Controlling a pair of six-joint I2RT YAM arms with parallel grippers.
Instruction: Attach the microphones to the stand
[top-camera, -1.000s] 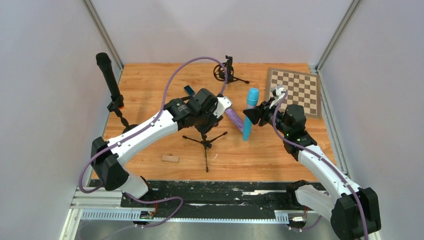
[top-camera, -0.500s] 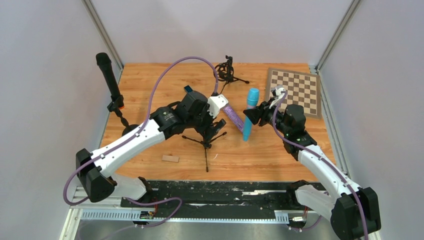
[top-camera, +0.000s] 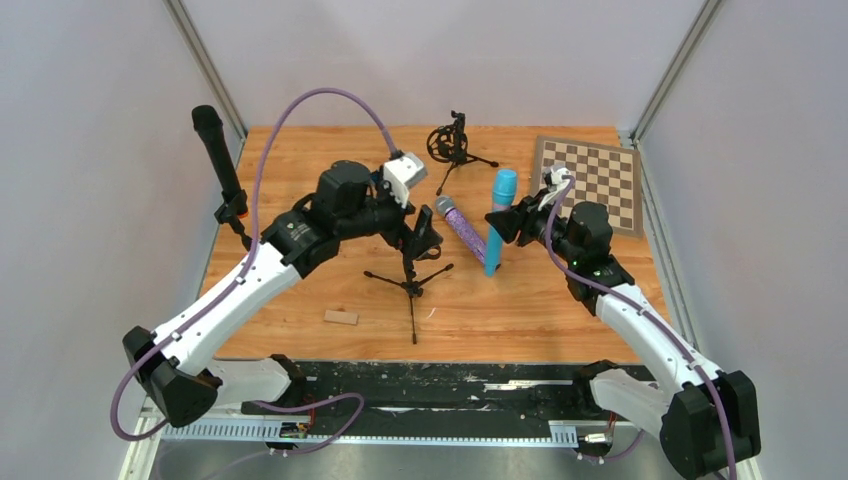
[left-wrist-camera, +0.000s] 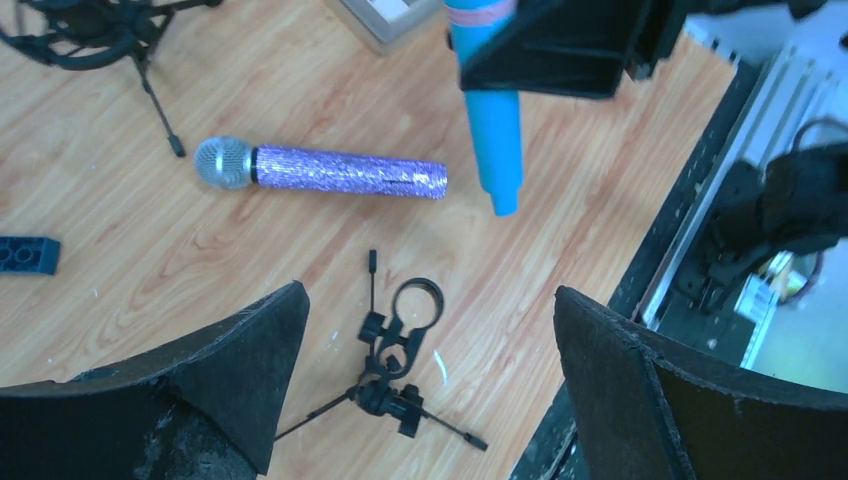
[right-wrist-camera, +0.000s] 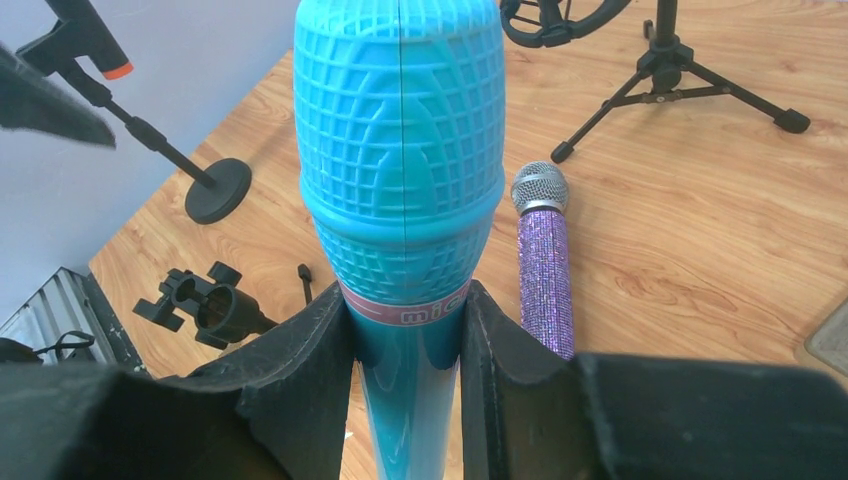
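From above, the left gripper (top-camera: 418, 240) hangs over the small tripod stand (top-camera: 410, 283). The purple glitter microphone (top-camera: 462, 229) lies flat on the wooden table (top-camera: 300, 170) just beside it. Left wrist: the jaws stand wide apart, holding nothing. Right wrist: the right gripper (right-wrist-camera: 405, 320) is clamped on the upright light blue microphone (right-wrist-camera: 400, 170).

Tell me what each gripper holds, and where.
The right gripper clamps the light blue microphone just below its head; the left gripper is open, holding nothing.

wooden table (top-camera: 520, 300), pale grey walls (top-camera: 430, 50)
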